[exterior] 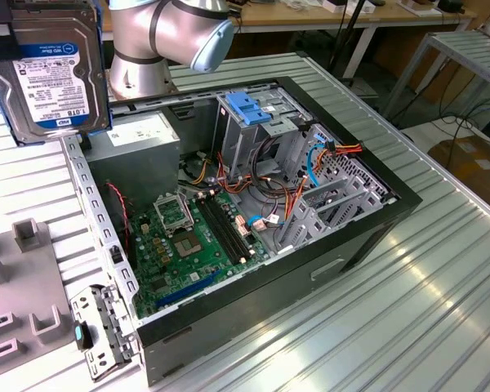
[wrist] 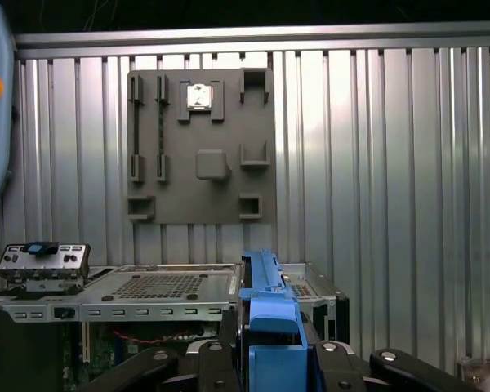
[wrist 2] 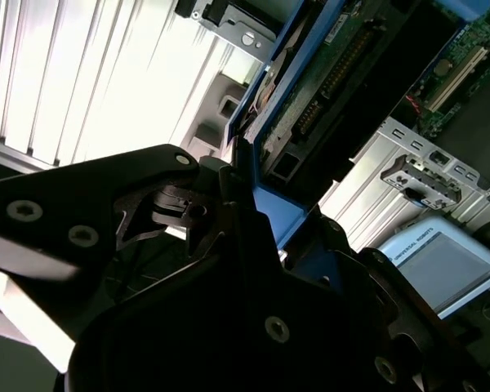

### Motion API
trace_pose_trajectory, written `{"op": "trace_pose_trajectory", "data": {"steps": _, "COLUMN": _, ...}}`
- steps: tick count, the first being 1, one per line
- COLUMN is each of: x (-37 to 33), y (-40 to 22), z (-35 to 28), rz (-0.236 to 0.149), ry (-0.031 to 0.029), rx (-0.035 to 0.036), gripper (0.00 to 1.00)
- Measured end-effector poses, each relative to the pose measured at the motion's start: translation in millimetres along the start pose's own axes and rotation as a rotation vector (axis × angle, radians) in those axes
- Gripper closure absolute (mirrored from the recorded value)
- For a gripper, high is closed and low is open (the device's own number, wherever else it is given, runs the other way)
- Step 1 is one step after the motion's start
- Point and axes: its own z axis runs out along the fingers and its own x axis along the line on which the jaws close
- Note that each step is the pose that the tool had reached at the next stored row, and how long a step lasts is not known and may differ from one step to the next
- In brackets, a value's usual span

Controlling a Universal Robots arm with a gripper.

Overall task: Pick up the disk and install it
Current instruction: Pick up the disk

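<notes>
Currently, at the exterior view's left, a grey fixture plate (exterior: pixel 16 273) with raised holders lies on the ribbed metal table (exterior: pixel 408 318). Above it, the disk (exterior: pixel 47 69) hangs upright in the air. Its white-and-blue label faces that camera, and its blue carrier frame shows along the edges. The disk is clear of the table and outside the computer case (exterior: pixel 310 269), near the case corner where the power supply (exterior: pixel 135 137) sits. It is not yet in the drive cage (exterior: pixel 257 139).

In the second wrist view, the gripper (wrist 2: pixel 261 208) is clamped on the disk. The black fingers (wrist 2: pixel 188 212) press on the blue frame from both sides, and the disk's green circuit-board face runs away from them. The first wrist view shows the same grip, with the blue frame standing edge-on between the fingers.

Next along in the exterior view, a metal bracket (exterior: pixel 102 327) with a small blue tab stands at the case's near corner. The robot arm (exterior: pixel 159 37) rises behind the case. Inside the open case, the motherboard (exterior: pixel 192 237) lies flat. The drive cage stands beside it, topped by a blue latch (exterior: pixel 249 106). Orange, red and blue cables (exterior: pixel 310 163) run to the exterior view's right of the cage.
</notes>
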Motion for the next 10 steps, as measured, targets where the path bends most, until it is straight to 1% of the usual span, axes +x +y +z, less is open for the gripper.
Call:
{"op": "trace_pose_trajectory", "data": {"steps": 3, "x": -0.1, "y": -5.7, "z": 0.0, "rz": 0.0, "ry": 0.0, "rx": -0.0001, "gripper": 0.63}}
{"op": "trace_pose_trajectory", "data": {"steps": 6, "x": -0.3, "y": -9.9, "z": 0.0, "rz": 0.0, "ry": 0.0, "rx": 0.0, "gripper": 0.63}}
{"op": "trace_pose_trajectory", "data": {"steps": 8, "x": -0.3, "y": -14.3, "z": 0.1, "rz": 0.0, "ry": 0.0, "rx": 0.0, "gripper": 0.63}}
{"op": "trace_pose_trajectory", "data": {"steps": 10, "x": -0.3, "y": -16.3, "z": 0.1, "rz": 0.0, "ry": 0.0, "rx": 0.0, "gripper": 0.63}}
